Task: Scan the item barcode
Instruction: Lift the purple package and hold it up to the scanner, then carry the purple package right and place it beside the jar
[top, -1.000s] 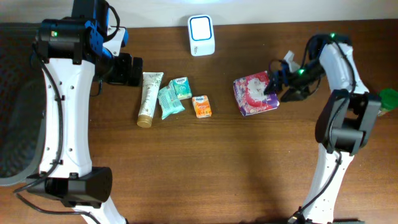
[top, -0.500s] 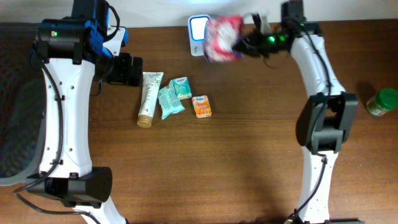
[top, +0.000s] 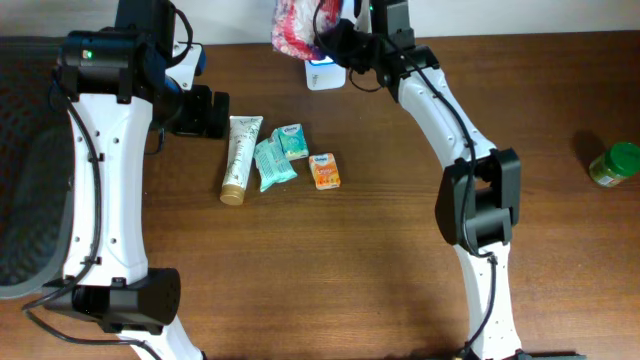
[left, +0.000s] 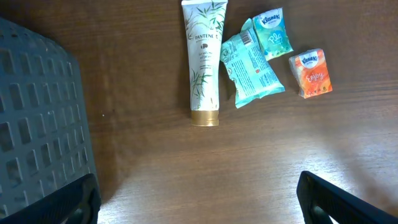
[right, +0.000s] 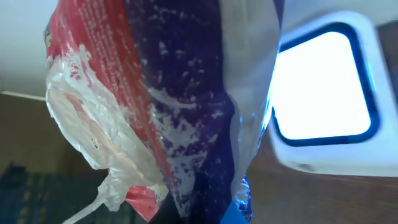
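The item, a pink and purple plastic-wrapped tissue pack (top: 293, 27) (right: 186, 93), hangs above the table's far edge with my right gripper (top: 335, 42) (right: 208, 208) shut on it. The pack sits just left of and partly over the white barcode scanner (top: 324, 72), whose bright blue-rimmed window (right: 323, 93) shows beside the pack in the right wrist view. My right fingers show at the pack's right side in the overhead view. My left gripper (top: 203, 112) (left: 199, 211) is wide open above bare wood, holding nothing, just short of the row of small items.
A Pantene tube (top: 238, 158) (left: 204, 62), a teal wipes pack (top: 272, 163) (left: 252, 65), a small Kleenex pack (top: 291, 141) (left: 273, 32) and an orange pack (top: 324, 171) (left: 313, 73) lie left of centre. A green-lidded jar (top: 612, 165) stands far right. A grey basket (left: 37, 124) sits at the left edge.
My right gripper shut on the tissue pack at the right of the table, then carried it up and left to the scanner. The left arm has not moved.
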